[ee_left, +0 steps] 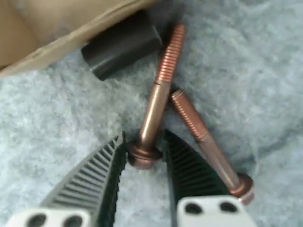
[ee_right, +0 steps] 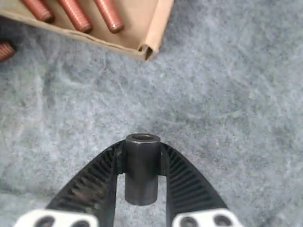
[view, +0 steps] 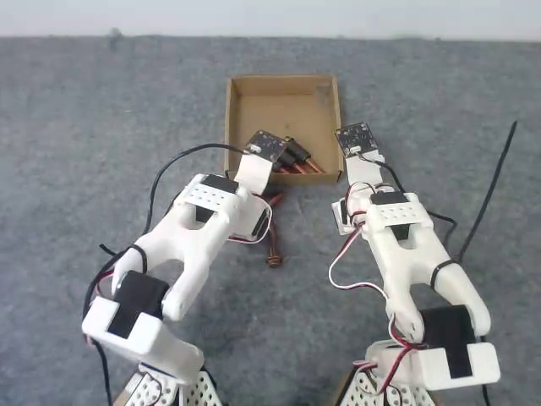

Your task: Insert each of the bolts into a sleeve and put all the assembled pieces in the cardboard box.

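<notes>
My left tool [ee_left: 144, 142] is closing on a copper-coloured threaded metal bolt [ee_left: 158, 94] at its head, just outside the brown cardboard box [ee_left: 57, 28]. My right tool [ee_right: 142, 151] clamps a black cylindrical sleeve [ee_right: 142, 179] near the box's corner. Sleeved bolts [view: 297, 161] lie inside the box.

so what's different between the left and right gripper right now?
The left gripper is closing on a copper-coloured bolt at its head; the right gripper clamps a black sleeve by its sides. The left's bolt has a second bolt and a loose sleeve beside it; the right's sleeve sits alone over carpet. Shared: both have a part between their fingers, close to the cardboard box.
</notes>
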Robot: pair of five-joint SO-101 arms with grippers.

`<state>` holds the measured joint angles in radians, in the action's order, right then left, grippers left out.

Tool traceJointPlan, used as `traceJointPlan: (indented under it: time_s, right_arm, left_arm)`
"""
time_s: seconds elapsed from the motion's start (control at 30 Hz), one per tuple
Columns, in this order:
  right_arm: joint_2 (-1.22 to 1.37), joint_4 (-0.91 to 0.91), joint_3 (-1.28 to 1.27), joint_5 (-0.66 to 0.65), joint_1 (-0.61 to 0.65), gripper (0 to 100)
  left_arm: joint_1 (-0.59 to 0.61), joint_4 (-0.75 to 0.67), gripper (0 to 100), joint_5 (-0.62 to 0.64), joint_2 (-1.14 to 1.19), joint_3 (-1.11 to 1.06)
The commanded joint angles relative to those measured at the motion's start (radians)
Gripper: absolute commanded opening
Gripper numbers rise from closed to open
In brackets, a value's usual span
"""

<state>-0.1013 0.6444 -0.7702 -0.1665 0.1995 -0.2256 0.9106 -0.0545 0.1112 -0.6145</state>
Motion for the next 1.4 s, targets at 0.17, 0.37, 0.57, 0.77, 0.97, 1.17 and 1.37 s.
traceJointPlan:
  time_s: [0.17, 0.37, 0.57, 0.77, 0.97, 1.17, 1.37]
  right_arm:
    - [-0.064, -0.024, -0.008, 0.002, -0.012, 0.6]
    - [-0.064, -0.041, -0.012, 0.002, -0.012, 0.6]
    - [-0.064, -0.044, -0.012, 0.002, -0.012, 0.6]
    - [-0.064, -0.044, -0.012, 0.002, -0.012, 0.6]
    - [-0.064, -0.044, -0.012, 0.002, -0.012, 0.6]
    - [-0.062, -0.044, -0.012, 0.002, -0.012, 0.6]
    - [-0.062, -0.044, -0.012, 0.002, -0.012, 0.6]
  left_arm:
    - [-0.031, -0.014, 1, -0.104, -0.009, 0.05]
    - [0.075, 0.032, 1, -0.382, -0.021, 0.088]
    - [0.245, 0.049, 1, -0.559, -0.02, 0.148]
    - [0.336, 0.219, 5, -0.775, -0.02, 0.252]
    - [0.404, 0.247, 13, -0.778, -0.02, 0.271]
    - [0.44, 0.253, 13, -0.621, -0.021, 0.314]
    - [0.405, 0.362, 13, -0.262, -0.141, 0.315]
